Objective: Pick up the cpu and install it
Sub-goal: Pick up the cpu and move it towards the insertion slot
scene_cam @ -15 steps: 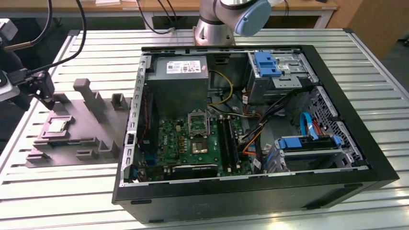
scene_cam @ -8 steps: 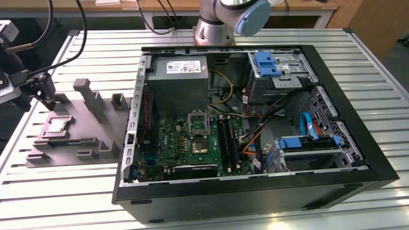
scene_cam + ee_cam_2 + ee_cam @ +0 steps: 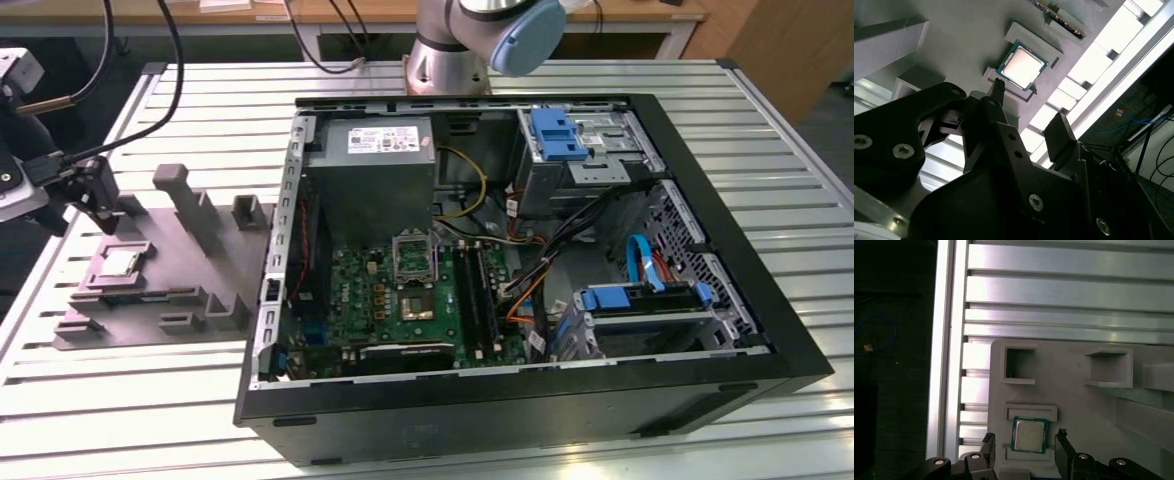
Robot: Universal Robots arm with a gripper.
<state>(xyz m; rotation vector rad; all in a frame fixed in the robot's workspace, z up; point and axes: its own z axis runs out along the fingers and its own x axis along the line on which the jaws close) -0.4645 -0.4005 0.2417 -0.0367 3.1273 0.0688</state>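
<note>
At the exterior view's left, the cpu (image 3: 123,262) lies in a recess of the grey holder (image 3: 174,268) on the table (image 3: 134,400). The end effector (image 3: 1024,434) hovers above it, fingers apart, gripping nothing.

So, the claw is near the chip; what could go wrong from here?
1. The chip lies sunk in the grey holder; the open claw might strike the raised rim around it instead of the chip's edges.
2. The chip is thin, so an off-centre grip could tilt or drop it.
3. A tall post stands near the claw; a sideways move may hit it.
</note>
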